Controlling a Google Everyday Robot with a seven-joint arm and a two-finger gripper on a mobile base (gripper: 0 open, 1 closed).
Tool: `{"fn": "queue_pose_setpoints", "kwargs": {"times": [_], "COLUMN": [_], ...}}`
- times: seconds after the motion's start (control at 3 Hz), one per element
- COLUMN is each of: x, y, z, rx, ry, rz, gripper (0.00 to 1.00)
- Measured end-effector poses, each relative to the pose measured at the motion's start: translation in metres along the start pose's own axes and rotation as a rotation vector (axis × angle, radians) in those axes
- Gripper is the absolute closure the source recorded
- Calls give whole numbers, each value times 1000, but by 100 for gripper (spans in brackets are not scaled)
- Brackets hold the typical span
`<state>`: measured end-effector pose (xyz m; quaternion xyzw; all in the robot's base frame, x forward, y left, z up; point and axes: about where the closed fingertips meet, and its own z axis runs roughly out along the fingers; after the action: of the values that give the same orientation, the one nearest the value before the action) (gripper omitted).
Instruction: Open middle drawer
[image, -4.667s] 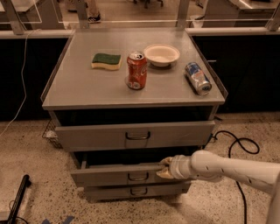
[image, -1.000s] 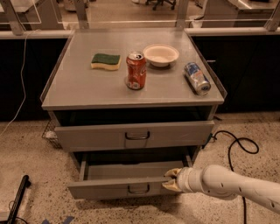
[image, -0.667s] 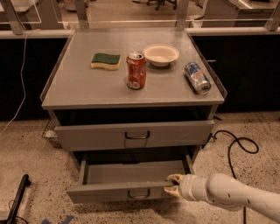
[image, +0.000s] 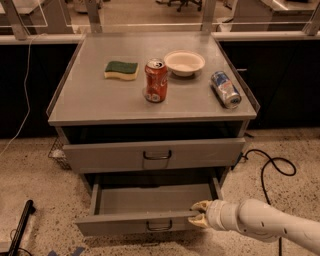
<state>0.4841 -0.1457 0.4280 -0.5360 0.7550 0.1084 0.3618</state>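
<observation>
The middle drawer (image: 125, 225) is a grey metal drawer with a small dark loop handle (image: 160, 227). It stands pulled far out of the cabinet, and its empty inside (image: 155, 198) shows. My gripper (image: 198, 214) is at the right end of the drawer's front panel. Its cream fingers (image: 202, 205) straddle the panel's top edge, one inside and one outside, now opening. My white arm (image: 265, 225) reaches in from the lower right. The drawer below is hidden under the open one.
The top drawer (image: 100, 156) sits slightly out above. On the cabinet top (image: 90, 100) are a green-yellow sponge (image: 121, 69), an upright red can (image: 156, 80), a white bowl (image: 184, 62) and a blue can on its side (image: 225, 88). A black cable (image: 272, 167) lies on the floor at the right, and a black bar (image: 20, 225) at the left.
The middle drawer has slid farther out toward the camera, and my gripper has moved forward with its front panel. The things on top have not moved.
</observation>
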Motion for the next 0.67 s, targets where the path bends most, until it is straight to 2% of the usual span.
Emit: {"fn": "queue_pose_setpoints", "kwargs": {"times": [0.67], "x": [0], "y": [0], "z": [0], "rx": [0], "ry": [0], "rz": [0], "gripper": [12]}}
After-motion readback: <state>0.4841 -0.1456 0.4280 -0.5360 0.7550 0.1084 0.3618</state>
